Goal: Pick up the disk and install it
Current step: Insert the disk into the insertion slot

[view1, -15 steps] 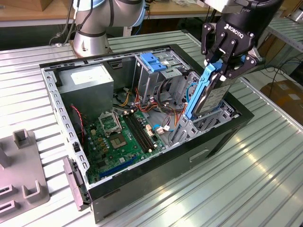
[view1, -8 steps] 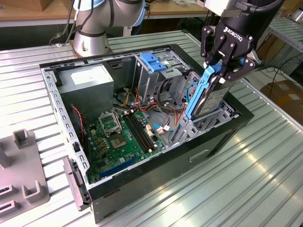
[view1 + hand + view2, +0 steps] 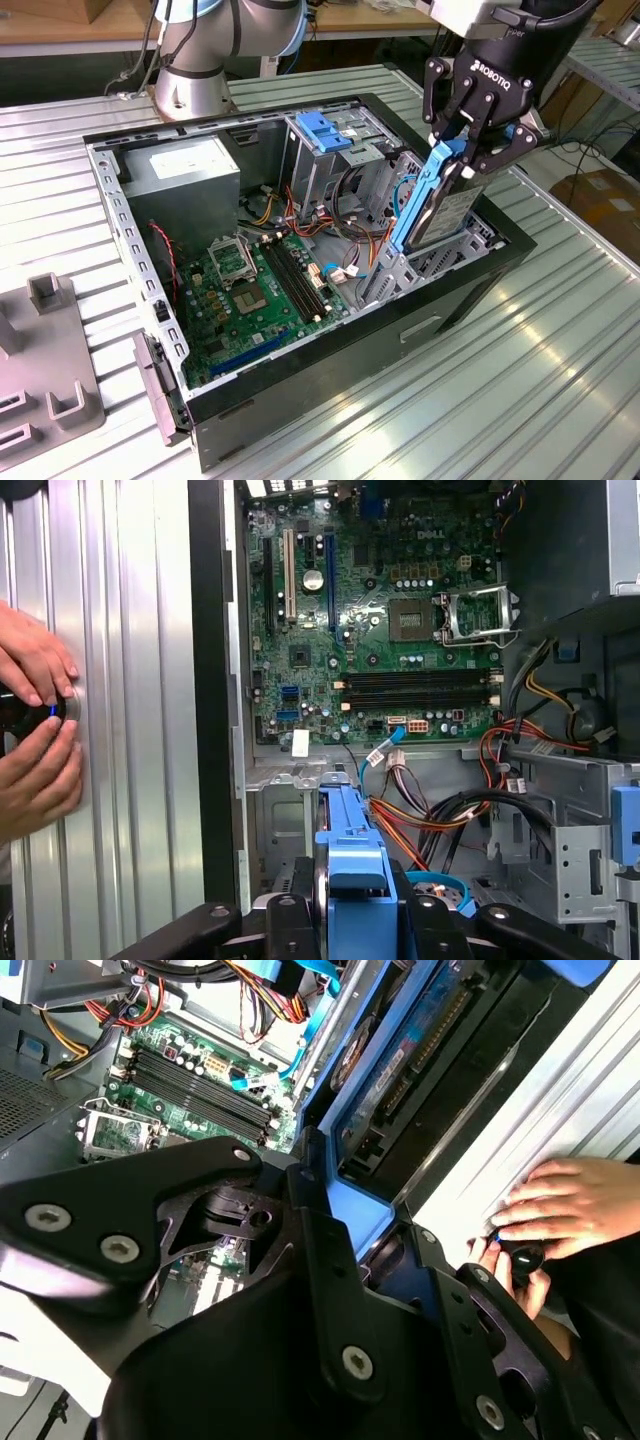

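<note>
The disk [image 3: 452, 212] is a silver-grey drive edged by a light-blue bracket [image 3: 415, 195]. It hangs tilted, its lower end down inside the drive bay at the exterior view's right end of the open computer case [image 3: 470, 290]. My gripper [image 3: 470, 152] is shut on its upper end, one black finger on each side. In the second wrist view the disk [image 3: 400, 1065] slopes away beyond the gripper [image 3: 365, 1225]. In the first wrist view the blue bracket [image 3: 350, 845] runs out from between the fingers [image 3: 285, 915].
In the case lie the green motherboard [image 3: 250, 290], orange and black cables [image 3: 345, 215], a grey power-supply box [image 3: 185, 170] and a silver cage with a blue tab [image 3: 325, 135]. A person's hands [image 3: 35, 730] hold a small black device on the table beside the case. Grey fixtures [image 3: 50, 350] stand at the exterior view's left.
</note>
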